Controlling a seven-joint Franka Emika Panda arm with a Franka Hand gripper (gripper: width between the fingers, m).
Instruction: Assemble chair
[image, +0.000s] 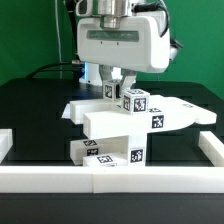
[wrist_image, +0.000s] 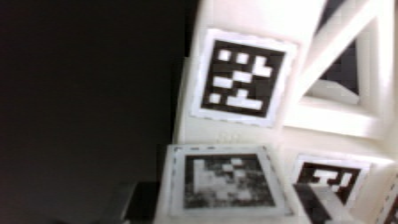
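Observation:
My gripper (image: 115, 86) hangs over the middle of the table, shut on a small white tagged chair part (image: 112, 92). In the wrist view this part (wrist_image: 222, 178) is a blurred tag between my fingertips (wrist_image: 228, 202). Just to the exterior view's right of it is a white cube-like part (image: 136, 100) with tags on two faces. It sits on a stack of white chair slabs (image: 115, 124). A lower white block (image: 100, 153) with tags stands in front. The wrist view also shows a white upright part with a clear tag (wrist_image: 242, 80).
The long white border rail (image: 110, 179) runs along the front, with short ends at the exterior view's left (image: 5, 145) and right (image: 210, 148). The table top (image: 40, 110) is black. A green wall stands behind.

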